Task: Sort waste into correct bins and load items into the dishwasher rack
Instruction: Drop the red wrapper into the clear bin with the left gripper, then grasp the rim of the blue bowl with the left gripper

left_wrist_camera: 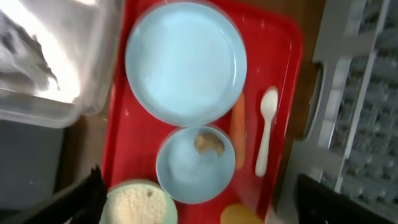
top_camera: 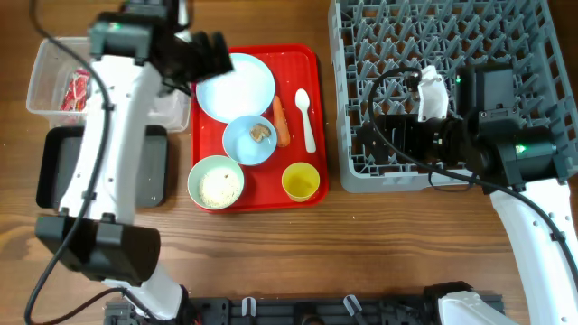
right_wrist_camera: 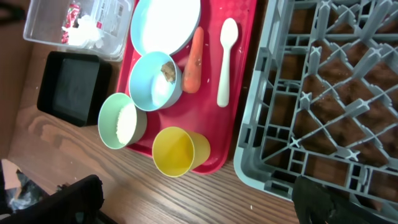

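The left hand [left_wrist_camera: 199,185] is being held wide open and empty above the red serving tray [top_camera: 302,63], with its fingers [left_wrist_camera: 81,199] spread over the light blue plate below. The right hand [right_wrist_camera: 196,186] is also being held open, gripping nothing, above the side of the grey dishwasher rack [top_camera: 452,54] nearest the red tray.

The dishes are all being carried on the red tray:
- The light blue plate [top_camera: 235,86] is being shown at the far end.
- The light blue bowl [top_camera: 239,150] is lying just in front of the plate, with a small brown food bit [top_camera: 262,133] inside it.
- The pale green bowl [top_camera: 192,181] is being filled by white rice-like grains [top_camera: 219,187].
- The yellow cup [top_camera: 301,181] is standing upright beside the pale green bowl.
- The orange carrot [top_camera: 281,122] is lying between the light blue bowl and the white plastic spoon [top_camera: 305,117].

The red-and-white wrapper [top_camera: 77,90] and the crumpled white tissue [right_wrist_camera: 84,34] are being held in the clear plastic tub [top_camera: 45,68]. The black tray [right_wrist_camera: 74,87] is sitting just beside the tub on the wooden tabletop [top_camera: 271,262].
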You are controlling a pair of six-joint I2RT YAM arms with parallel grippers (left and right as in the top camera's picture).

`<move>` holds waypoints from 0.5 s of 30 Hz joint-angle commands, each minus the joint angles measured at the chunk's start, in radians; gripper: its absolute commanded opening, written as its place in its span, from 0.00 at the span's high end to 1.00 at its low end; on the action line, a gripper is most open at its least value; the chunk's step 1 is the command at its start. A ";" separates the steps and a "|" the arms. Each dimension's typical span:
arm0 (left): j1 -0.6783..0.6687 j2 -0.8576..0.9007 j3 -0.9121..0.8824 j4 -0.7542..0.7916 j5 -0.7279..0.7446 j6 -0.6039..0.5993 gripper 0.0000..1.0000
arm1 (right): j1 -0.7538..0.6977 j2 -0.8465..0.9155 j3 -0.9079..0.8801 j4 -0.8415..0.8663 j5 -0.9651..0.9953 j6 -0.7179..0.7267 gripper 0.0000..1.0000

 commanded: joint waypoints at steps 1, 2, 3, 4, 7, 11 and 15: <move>-0.079 0.008 -0.010 -0.105 -0.033 -0.110 0.06 | 0.004 0.008 0.020 0.003 0.002 0.011 0.00; -0.109 0.007 -0.028 -0.124 -0.057 -0.139 0.07 | 0.004 0.008 0.020 0.006 0.006 0.011 0.00; -0.149 0.007 -0.052 -0.124 -0.058 -0.151 0.08 | 0.004 0.008 0.020 0.013 0.012 0.011 0.00; -0.189 0.007 -0.088 -0.104 -0.059 -0.151 0.10 | 0.004 0.008 0.020 0.022 0.018 0.011 0.00; -0.273 0.007 -0.190 -0.007 -0.063 -0.179 0.13 | 0.004 0.008 0.020 0.025 0.029 0.011 0.00; -0.310 0.007 -0.327 0.126 -0.082 -0.256 0.28 | 0.004 0.008 0.020 0.023 0.029 0.011 0.00; -0.310 0.007 -0.436 0.209 -0.081 -0.255 0.36 | 0.004 0.008 0.020 0.026 0.029 0.012 0.00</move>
